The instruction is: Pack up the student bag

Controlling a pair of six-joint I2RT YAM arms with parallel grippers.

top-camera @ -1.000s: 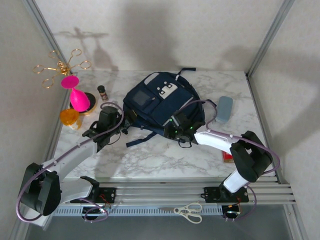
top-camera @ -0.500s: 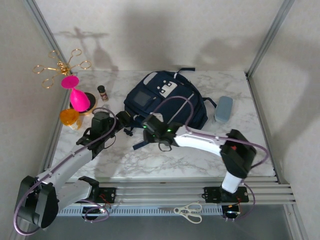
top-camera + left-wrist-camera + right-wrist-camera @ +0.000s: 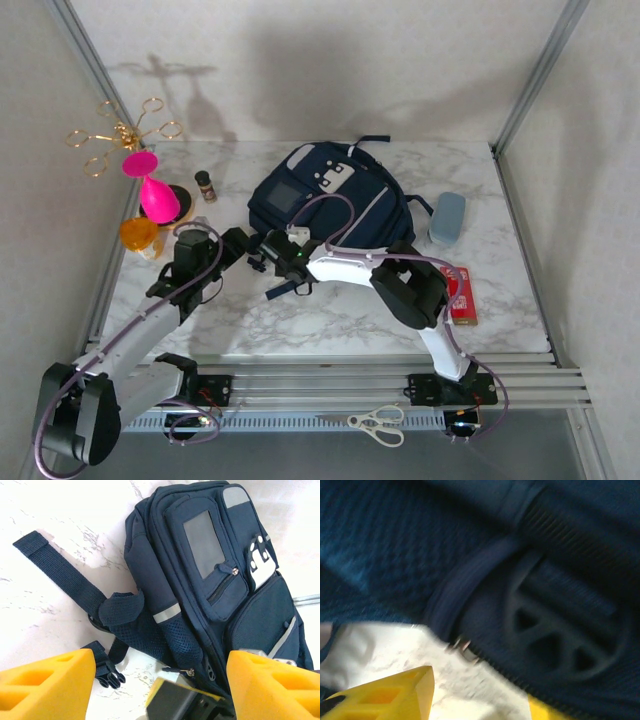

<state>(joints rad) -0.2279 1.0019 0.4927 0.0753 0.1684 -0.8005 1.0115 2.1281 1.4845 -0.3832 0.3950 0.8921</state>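
The student bag [image 3: 330, 205] lies front-up on the tabletop, midway along the far edge. At its near left corner my left pincer [image 3: 240, 243] is spread wide and grasping nothing, while my right pincer [image 3: 272, 250] is released too, fingers apart beside a blurred zipper pull [image 3: 462, 647]. I judge the step is opening a compartment, so I should centre the right fingertips on that tab, clench on the metal rather than the fabric, and draw along the zip line while my left pincer pins the corner down.

Student bag [image 3: 345, 205] centre, case [image 3: 447, 218] right (bottle [image 3: 205, 185] left).
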